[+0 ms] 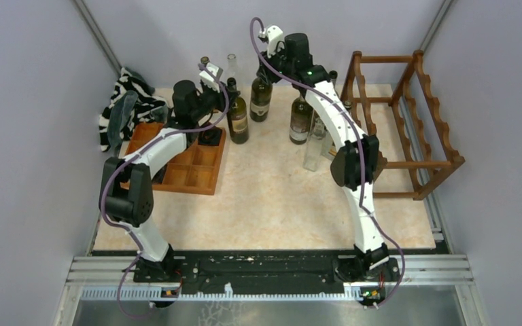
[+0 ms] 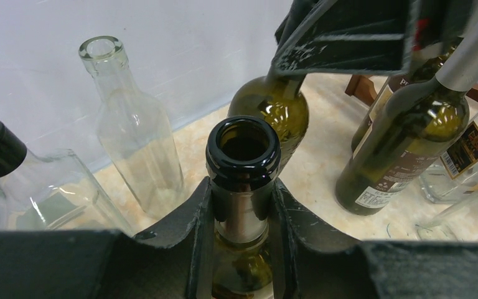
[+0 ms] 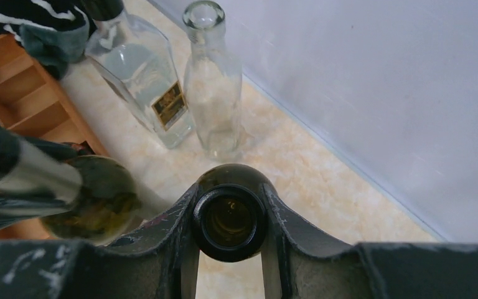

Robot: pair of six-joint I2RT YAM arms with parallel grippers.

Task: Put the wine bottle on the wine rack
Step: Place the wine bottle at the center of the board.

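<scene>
We see the left fingers [image 2: 190,218] clamped on the neck of an upright green wine bottle [image 2: 243,146]. It stands toward 11 o'clock on the surface [image 1: 272,197], just beside the orange tray [image 1: 204,173]. The right fingers [image 3: 286,227] grip the neck of a second dark bottle [image 3: 229,219], upright at 12 o'clock near the back wall. The wooden wine rack [image 1: 389,60] sits at 2 o'clock by the right wall, apart from both gripped bottles, with other bottles [image 1: 301,119] standing between.
</scene>
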